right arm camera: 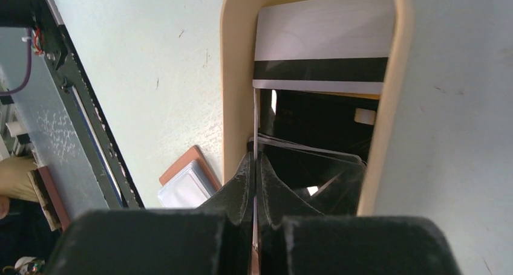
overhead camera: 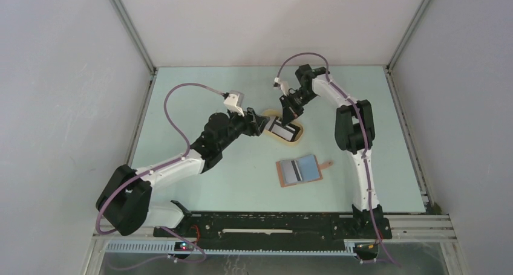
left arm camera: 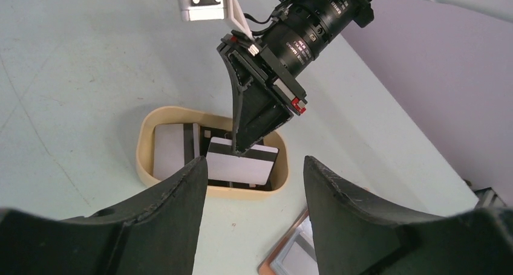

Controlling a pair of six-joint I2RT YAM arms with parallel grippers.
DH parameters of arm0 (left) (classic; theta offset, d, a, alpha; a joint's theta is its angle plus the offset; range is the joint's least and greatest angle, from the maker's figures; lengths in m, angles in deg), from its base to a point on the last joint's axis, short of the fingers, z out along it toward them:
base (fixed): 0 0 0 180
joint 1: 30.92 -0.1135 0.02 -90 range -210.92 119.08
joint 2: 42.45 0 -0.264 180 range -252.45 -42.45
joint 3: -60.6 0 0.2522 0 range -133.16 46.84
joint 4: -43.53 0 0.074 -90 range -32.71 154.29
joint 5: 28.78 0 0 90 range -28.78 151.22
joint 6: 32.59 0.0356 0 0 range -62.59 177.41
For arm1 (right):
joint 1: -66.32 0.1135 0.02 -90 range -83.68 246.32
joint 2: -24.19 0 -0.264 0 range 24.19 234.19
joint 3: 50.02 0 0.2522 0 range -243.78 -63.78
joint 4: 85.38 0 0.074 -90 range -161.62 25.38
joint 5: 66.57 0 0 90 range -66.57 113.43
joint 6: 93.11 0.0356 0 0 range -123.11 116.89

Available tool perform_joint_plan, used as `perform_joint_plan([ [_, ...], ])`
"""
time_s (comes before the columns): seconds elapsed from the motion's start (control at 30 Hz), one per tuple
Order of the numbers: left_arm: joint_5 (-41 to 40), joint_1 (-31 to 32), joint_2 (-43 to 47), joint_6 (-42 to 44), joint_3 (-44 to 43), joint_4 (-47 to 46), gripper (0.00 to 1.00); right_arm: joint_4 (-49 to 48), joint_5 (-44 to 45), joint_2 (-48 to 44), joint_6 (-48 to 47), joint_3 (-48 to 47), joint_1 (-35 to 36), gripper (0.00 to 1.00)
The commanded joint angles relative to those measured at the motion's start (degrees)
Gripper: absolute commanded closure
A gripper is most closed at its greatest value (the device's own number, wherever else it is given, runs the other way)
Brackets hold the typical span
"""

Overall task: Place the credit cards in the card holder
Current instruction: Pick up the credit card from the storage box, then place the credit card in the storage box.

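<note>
right fingers [right arm camera: 247,179] clamped together on the edge of a whitish striped credit card [left arm camera: 248,166], inside beige tray [left arm camera: 143,154] with other cards [left arm camera: 169,151]. left fingers [left arm camera: 198,172] apart, empty, held high by tray's left end. card holder [overhead camera: 299,170] lies open on bench [overhead camera: 242,187], near-right of tray.

No text, brand, number or sign can be read with certainty. White lettering is printed in rings around the right arm's black wrist, found toward 1 o'clock in the left wrist view, but its characters are too small and blurred to be made out. On the whitish credit card [left arm camera: 242,165], at 6 o'clock from that wrist, only a dark stripe is shown, and any print is too faint to be told.
</note>
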Motion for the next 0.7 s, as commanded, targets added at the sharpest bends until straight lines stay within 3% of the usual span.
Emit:
perform_joint_plan([
  [0.0, 4.35, -1.43, -0.46, -3.46, 1.68, -5.76, 0.35, -4.25, -2.79, -5.49, 3.06, 1.35, -2.47, 1.00],
  [0.27, 20.91, -9.76, -13.17, -21.18, 1.29, -22.78, 0.34, -9.96, -10.18, -7.63, 7.04, 5.71, -6.75, 1.00],
  [0.67, 21.35, -9.94, -24.39, -27.90, -5.52, -19.42, 0.29, -14.30, -19.13, -8.45, 13.97, 8.41, -7.95, 1.00],
])
